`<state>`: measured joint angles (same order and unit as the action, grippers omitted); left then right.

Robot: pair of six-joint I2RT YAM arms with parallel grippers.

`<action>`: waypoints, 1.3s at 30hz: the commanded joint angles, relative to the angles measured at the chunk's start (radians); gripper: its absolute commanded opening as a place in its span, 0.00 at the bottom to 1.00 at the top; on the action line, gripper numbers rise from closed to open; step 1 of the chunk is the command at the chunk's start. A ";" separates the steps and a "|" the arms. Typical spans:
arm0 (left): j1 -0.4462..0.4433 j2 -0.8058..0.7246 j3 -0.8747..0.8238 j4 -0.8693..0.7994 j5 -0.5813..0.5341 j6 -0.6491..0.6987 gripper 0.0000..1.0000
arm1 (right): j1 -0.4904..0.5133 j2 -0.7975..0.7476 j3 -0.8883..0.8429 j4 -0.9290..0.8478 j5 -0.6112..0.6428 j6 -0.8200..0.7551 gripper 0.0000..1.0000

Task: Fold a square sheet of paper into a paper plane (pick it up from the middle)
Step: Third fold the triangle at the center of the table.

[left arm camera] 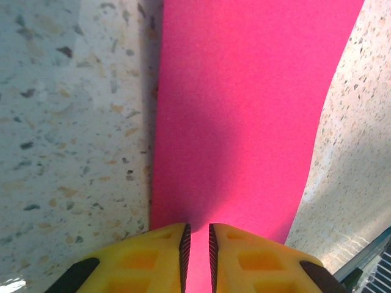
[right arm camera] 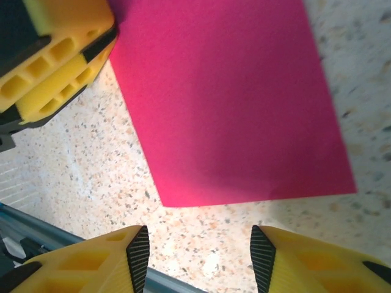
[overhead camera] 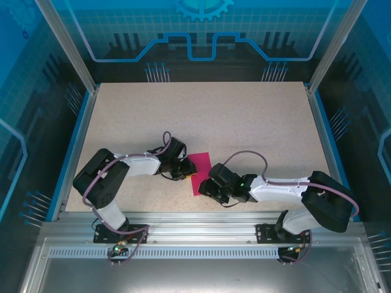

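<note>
At the far left we see the blue rim (overhead camera: 72,152) that runs down the side of the table (overhead camera: 244,116). Just inside it sits the left arm (overhead camera: 104,177), bent and reaching toward the middle.

The left fingers (overhead camera: 186,171) are almost closed. From the left wrist we see only a thin gap between them, and the pink paper runs right into it, but they are not pinching it.

The square sheet of paper (overhead camera: 200,174) is in the middle of the table from side to side, close to the near edge. From above it looks thinner than a square. Its left side casts a dark shadow on the table. Its near edge lies flat, with sharp corners.

Next come the right fingers (overhead camera: 204,186). They are spread well apart and hold nothing. We see bare table between them, and the near edge of the paper is just past their tips.

The right arm (overhead camera: 305,192) folds back to the right, near the other blue rim (overhead camera: 325,140).

All the far half of the table is open room. A metal rail (overhead camera: 195,221) runs along the near edge.

The table top is pale with small dark and brown specks. Blue see-through walls (overhead camera: 201,36) stand around it.
</note>
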<state>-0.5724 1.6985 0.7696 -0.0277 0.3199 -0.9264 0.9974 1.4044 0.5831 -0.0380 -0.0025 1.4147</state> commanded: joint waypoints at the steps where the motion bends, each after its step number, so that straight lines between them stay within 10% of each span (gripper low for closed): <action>1: -0.005 0.011 -0.032 -0.007 0.018 -0.069 0.21 | 0.036 0.004 -0.020 0.066 0.018 0.064 0.49; 39: -0.004 0.030 -0.031 0.009 0.027 -0.062 0.21 | -0.022 -0.012 -0.074 0.125 0.188 0.087 0.53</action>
<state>-0.5724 1.6989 0.7498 0.0212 0.3317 -0.9958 1.0016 1.4078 0.5179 0.1375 0.1505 1.5639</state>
